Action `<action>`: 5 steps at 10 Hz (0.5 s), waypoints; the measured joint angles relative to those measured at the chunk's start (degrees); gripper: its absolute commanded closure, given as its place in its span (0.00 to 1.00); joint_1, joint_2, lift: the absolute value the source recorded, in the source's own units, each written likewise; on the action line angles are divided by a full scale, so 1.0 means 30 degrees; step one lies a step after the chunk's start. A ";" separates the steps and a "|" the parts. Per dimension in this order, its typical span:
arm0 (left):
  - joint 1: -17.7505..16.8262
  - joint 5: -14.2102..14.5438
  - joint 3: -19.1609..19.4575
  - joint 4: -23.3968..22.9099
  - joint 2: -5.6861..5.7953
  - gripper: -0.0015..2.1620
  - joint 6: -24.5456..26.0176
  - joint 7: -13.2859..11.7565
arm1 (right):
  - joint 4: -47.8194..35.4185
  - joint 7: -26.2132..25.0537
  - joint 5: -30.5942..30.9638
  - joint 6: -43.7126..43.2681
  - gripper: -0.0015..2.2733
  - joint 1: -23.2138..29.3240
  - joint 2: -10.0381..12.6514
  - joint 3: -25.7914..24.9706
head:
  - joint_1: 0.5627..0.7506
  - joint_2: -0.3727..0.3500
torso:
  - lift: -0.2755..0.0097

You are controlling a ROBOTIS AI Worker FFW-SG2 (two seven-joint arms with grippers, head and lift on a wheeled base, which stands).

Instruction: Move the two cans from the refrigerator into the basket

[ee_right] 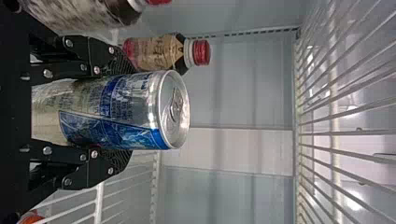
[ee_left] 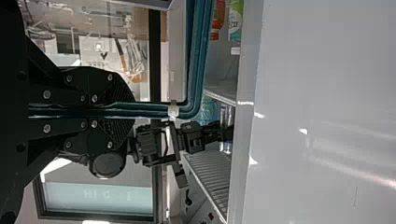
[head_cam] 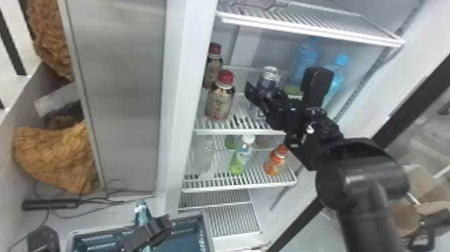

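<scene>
In the head view, my right gripper [head_cam: 264,97] is inside the refrigerator at the middle shelf, around a silver and blue can [head_cam: 269,78]. The right wrist view has this can [ee_right: 112,112] between both fingers of the right gripper [ee_right: 123,112], shut on its sides, its lid beyond the fingertips. At the lower left of the head view, my left gripper [head_cam: 150,231] is at the dark blue basket [head_cam: 197,226]. In the left wrist view, the basket's teal rim [ee_left: 201,56] runs between the closed fingers of the left gripper [ee_left: 126,110].
Two red-capped bottles [head_cam: 220,100] stand left of the can, and blue bottles [head_cam: 336,73] to its right. A wire shelf [head_cam: 311,20] spans above. Green [head_cam: 241,157] and orange [head_cam: 276,161] bottles stand below. The refrigerator's side edge [head_cam: 180,100] lies between the shelves and the grey panel.
</scene>
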 measured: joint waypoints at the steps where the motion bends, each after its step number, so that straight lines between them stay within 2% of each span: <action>1: 0.0015 0.0001 -0.0012 0.0000 0.0001 0.55 -0.0001 -0.0020 | -0.1107 -0.0012 -0.0229 0.0315 0.56 0.0738 -0.0116 -0.0266 | 0.70 0.08 | 0.86; 5: 0.0078 0.0001 -0.0038 0.0000 0.0009 0.55 -0.0002 -0.0030 | -0.5619 -0.0042 -0.0697 0.2134 0.56 0.3999 -0.0307 -0.2152 | 0.70 0.03 | 0.86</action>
